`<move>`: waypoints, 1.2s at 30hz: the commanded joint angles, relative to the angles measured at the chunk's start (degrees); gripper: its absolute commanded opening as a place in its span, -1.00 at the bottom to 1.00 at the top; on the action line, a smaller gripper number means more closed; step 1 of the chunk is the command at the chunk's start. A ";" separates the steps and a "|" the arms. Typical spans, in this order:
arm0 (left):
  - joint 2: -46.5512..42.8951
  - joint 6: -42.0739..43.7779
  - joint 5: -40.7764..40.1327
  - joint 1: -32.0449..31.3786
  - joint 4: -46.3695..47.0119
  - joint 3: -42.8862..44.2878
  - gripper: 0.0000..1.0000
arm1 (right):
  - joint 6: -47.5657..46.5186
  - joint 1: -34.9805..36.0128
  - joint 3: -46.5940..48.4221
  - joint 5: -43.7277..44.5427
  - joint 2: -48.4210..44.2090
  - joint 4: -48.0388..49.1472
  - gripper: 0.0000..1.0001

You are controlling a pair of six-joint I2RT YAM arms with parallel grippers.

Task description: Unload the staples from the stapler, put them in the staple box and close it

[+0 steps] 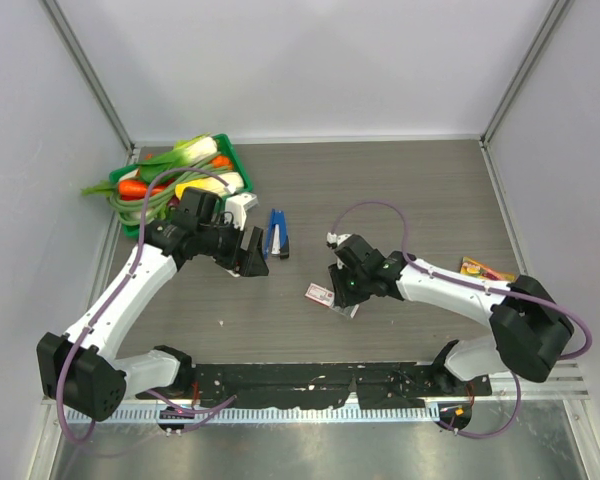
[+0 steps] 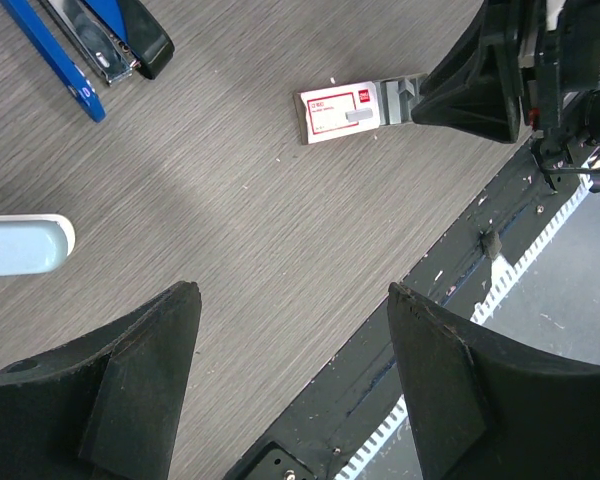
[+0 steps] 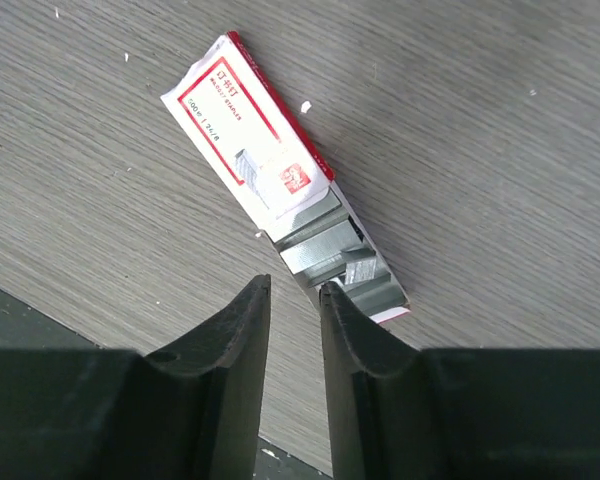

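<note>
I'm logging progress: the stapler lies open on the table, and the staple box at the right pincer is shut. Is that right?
Not quite: the staple box is slid open, with silvery staples showing at the right pincer, as the right wrist view shows. The stapler does lie open on the table.

Slim dk-blue stapler (image 1: pixel 277 233), arms splayed open, rail up, on table (image 1: pixel 400 200)

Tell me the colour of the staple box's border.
Red; the box shows best in the right wrist view.
</note>
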 commanded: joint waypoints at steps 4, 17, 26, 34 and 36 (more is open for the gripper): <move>-1.01 1.04 -0.09 -0.19 1.26 0.05 0.57 | -3.98 0.02 2.44 7.15 -1.79 -3.92 -0.25; -0.75 1.57 -0.36 -0.28 0.82 0.40 0.57 | -2.57 0.02 3.85 6.54 4.37 -4.10 -0.17; -0.92 1.48 -0.36 -0.19 0.91 0.22 0.58 | -3.10 0.02 4.47 6.10 5.33 -3.13 -0.25; -0.84 1.57 -0.36 -0.28 1.00 -0.04 0.58 | -3.36 0.02 4.91 5.14 5.51 -2.69 -0.42; -0.92 1.57 -0.36 -0.19 1.00 -0.04 0.58 | -3.54 0.02 4.91 5.14 5.86 -2.61 -0.43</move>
